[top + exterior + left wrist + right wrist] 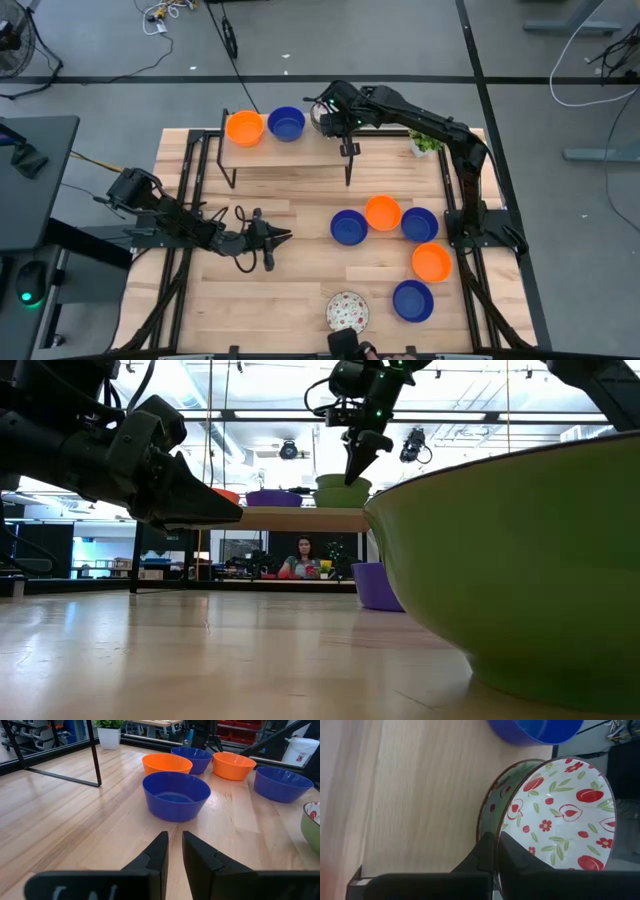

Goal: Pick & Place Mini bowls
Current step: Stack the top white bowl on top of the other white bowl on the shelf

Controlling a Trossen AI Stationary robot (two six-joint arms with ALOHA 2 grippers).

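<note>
A white mini bowl with red flowers and a green outer wall sits in another flowered bowl on the raised wooden shelf at the table's far side, right of a blue bowl and an orange bowl. My right gripper is shut on its rim; the low view shows it above the bowl. On the table lie blue bowls, orange bowls and a third flowered bowl. My left gripper hovers shut, left of the nearest blue bowl. My right gripper pinches the flowered bowl's rim, one finger inside the bowl and one outside against the green wall. The fingers come from above, pointing down. The bowl rests in the other flowered bowl on the shelf, tilted.
The shelf stands on thin black legs. A small green potted plant sits at the table's far right. The third flowered bowl fills the low view's right side. Bare wood lies between my left gripper and the table's near edge.
</note>
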